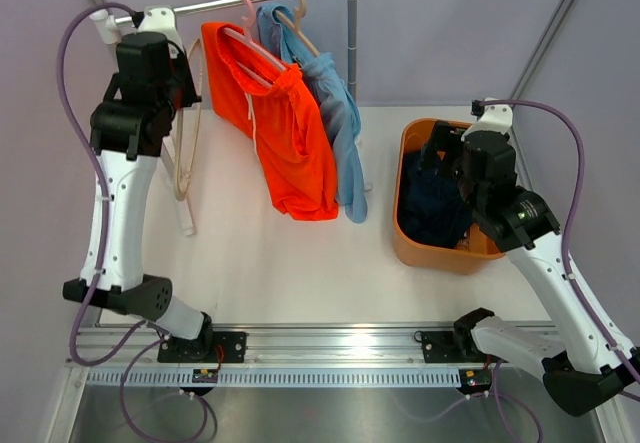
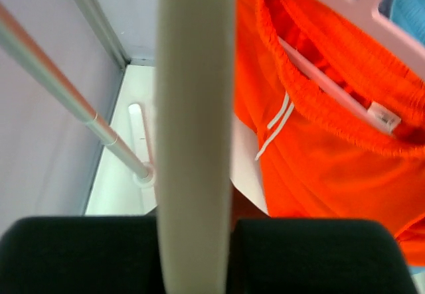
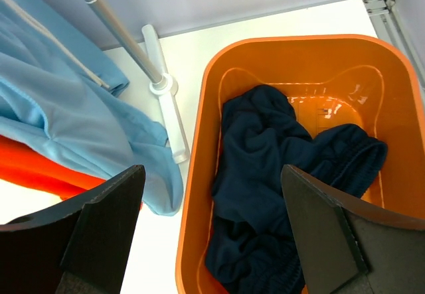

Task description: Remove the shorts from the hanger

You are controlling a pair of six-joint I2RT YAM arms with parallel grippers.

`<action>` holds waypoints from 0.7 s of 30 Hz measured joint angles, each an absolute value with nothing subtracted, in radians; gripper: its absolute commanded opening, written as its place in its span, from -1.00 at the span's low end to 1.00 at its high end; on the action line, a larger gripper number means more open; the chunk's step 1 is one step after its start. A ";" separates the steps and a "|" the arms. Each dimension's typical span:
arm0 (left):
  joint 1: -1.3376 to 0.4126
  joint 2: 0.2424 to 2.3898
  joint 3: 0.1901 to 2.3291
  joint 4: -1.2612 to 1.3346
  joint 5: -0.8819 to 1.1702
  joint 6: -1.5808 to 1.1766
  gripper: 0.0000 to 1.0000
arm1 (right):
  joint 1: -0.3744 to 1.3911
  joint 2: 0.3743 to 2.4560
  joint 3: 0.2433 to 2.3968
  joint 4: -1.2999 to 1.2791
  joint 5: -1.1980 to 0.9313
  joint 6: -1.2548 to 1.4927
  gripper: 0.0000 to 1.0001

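Gaping empty, the right end effector [image 3: 211, 174] is hovering over the navy shorts [image 3: 265, 168] in the orange bin [image 3: 292, 40], while the left end effector [image 2: 196, 224] is clamping a beige hanger [image 2: 196, 108] beside the orange shorts [image 2: 332, 174].

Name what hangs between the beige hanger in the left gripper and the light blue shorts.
The orange shorts, on a pink hanger, hang between the beige hanger and the light blue shorts, as the top view shows.

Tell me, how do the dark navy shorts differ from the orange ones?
The navy shorts lie crumpled in the orange bin; the orange shorts hang on a hanger from the rail. Navy is dark, orange bright. Both are soft fabric.
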State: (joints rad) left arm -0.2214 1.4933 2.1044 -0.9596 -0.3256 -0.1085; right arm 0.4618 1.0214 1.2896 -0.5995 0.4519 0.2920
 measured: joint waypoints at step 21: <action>-0.003 1.726 2.328 -0.802 -0.126 -0.102 -1.00 | 0.461 1.026 1.290 -0.587 0.360 0.292 0.84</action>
